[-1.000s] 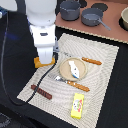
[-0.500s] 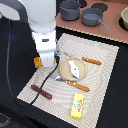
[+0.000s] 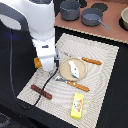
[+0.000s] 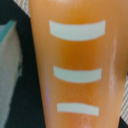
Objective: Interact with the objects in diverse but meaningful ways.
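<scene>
The orange scored bread loaf point(image 4: 75, 65) fills the wrist view, very close, showing three pale score marks. In the exterior view only its end point(image 3: 36, 62) peeks out from under my gripper point(image 3: 46, 64), which hangs right over it at the placemat's edge on the exterior view's left. One of my fingers shows at the left edge of the wrist view. The white-grey fish point(image 3: 73, 68) lies on a round tan plate point(image 3: 63, 63). The dark brown sausage point(image 3: 41, 91) and the yellow carton point(image 3: 76, 105) lie on the near part of the mat.
An orange-handled fork point(image 3: 76, 84) and knife point(image 3: 92, 61) flank the plate on the striped placemat point(image 3: 102, 80). Two grey pots point(image 3: 70, 10) point(image 3: 93, 18) and a bowl point(image 3: 124, 18) stand on a brown board at the back. A black cable point(image 3: 30, 102) trails off the mat.
The arm has come down a little over the loaf, and less of the loaf shows beside the hand. Nothing else has moved.
</scene>
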Robot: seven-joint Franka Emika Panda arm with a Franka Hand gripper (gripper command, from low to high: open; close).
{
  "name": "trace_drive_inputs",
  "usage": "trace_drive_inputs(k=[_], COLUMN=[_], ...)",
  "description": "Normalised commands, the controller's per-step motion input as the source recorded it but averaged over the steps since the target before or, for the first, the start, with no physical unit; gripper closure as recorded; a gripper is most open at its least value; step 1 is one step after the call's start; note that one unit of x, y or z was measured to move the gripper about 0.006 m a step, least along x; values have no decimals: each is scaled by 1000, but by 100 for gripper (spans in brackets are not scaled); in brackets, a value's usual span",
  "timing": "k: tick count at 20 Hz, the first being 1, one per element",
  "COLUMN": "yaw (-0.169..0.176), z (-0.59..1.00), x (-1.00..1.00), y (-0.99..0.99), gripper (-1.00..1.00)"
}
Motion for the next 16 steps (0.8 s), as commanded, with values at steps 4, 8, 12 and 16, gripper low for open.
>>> trace_drive_inputs(k=[4, 8, 12, 16], yaw=[59, 88, 71, 28], z=[516, 1000, 979, 584], x=[-262, -317, -194, 203], y=[296, 762, 804, 804], gripper=[100, 100, 100, 100])
